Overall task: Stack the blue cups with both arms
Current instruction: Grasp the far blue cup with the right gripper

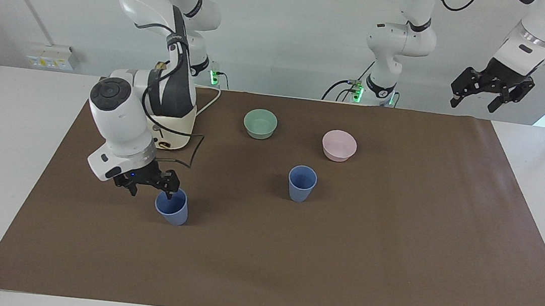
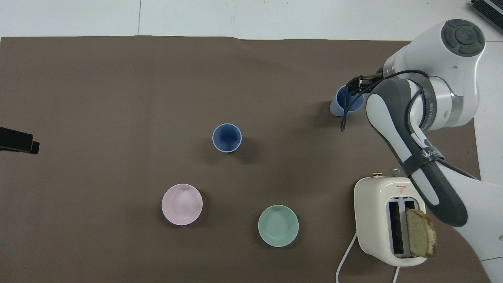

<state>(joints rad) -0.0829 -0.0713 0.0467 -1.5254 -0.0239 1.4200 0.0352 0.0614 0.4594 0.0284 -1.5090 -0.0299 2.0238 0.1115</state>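
Observation:
Two blue cups stand upright and apart on the brown mat. One cup (image 1: 301, 183) is near the middle, also in the overhead view (image 2: 226, 137). The other cup (image 1: 171, 209) stands farther from the robots toward the right arm's end, partly covered in the overhead view (image 2: 340, 103). My right gripper (image 1: 149, 189) is open and low at this cup's rim, one finger at the rim's edge nearest the robots; it also shows in the overhead view (image 2: 355, 83). My left gripper (image 1: 480, 96) is open, empty and raised high over the mat's left-arm end; it shows at the overhead view's edge (image 2: 17, 141).
A cream toaster (image 2: 387, 220) with a bread slice (image 2: 420, 232) in one slot stands near the right arm's base. A mint-green bowl (image 1: 260, 123) and a pale pink bowl (image 1: 339, 145) sit nearer to the robots than the middle cup.

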